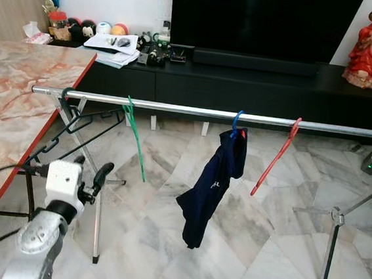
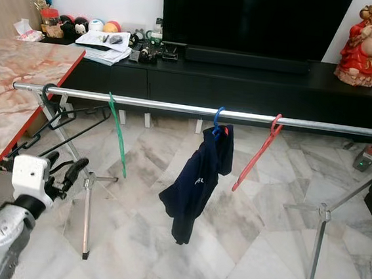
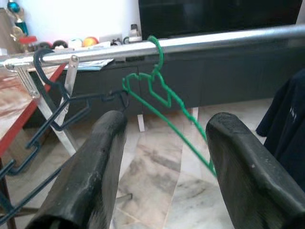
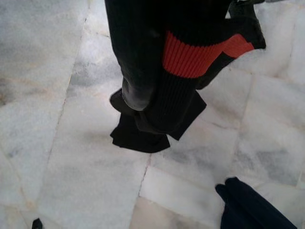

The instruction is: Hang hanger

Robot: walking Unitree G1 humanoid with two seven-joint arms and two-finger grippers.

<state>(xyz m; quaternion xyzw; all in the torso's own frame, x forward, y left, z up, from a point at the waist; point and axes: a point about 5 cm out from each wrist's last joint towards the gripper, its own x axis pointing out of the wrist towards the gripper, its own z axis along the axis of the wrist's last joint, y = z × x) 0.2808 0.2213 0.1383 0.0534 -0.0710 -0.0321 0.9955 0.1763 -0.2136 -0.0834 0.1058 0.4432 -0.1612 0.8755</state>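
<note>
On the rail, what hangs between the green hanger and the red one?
A blue hanger carrying a dark navy garment hangs between green hanger and red hanger, seen in both eye views.

Steel rail point(image 1: 195, 111) carries black point(image 1: 75, 123), green point(image 1: 134, 140), blue point(image 1: 236, 122), red hangers point(image 1: 275, 158).

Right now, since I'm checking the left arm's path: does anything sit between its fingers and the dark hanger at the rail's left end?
Nothing visible does. The left gripper is open, just below the dark hanger, whose hook is already over the rail. The green hanger hangs beside it, not between.
</note>
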